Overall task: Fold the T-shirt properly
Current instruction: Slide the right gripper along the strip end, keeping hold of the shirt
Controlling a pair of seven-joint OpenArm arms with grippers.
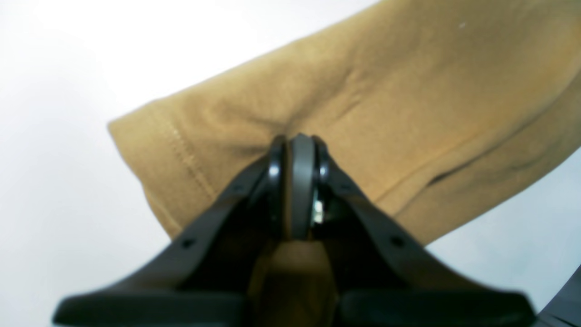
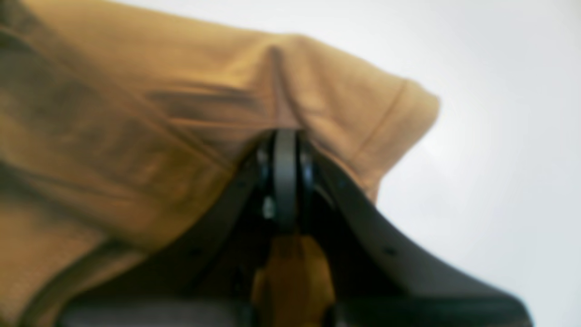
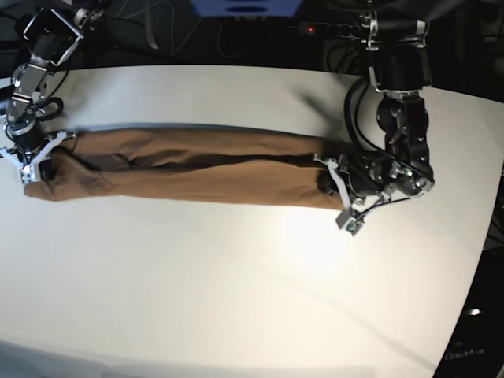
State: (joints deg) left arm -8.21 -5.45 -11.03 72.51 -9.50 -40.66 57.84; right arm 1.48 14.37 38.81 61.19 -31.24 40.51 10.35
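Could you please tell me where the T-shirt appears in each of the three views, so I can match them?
Left wrist: T-shirt fills the upper right, a hemmed sleeve end pointing left.
Right wrist: it fills the left and centre, blurred.
Base: it lies stretched in a long band across the table.
Shared landmark: the white table.
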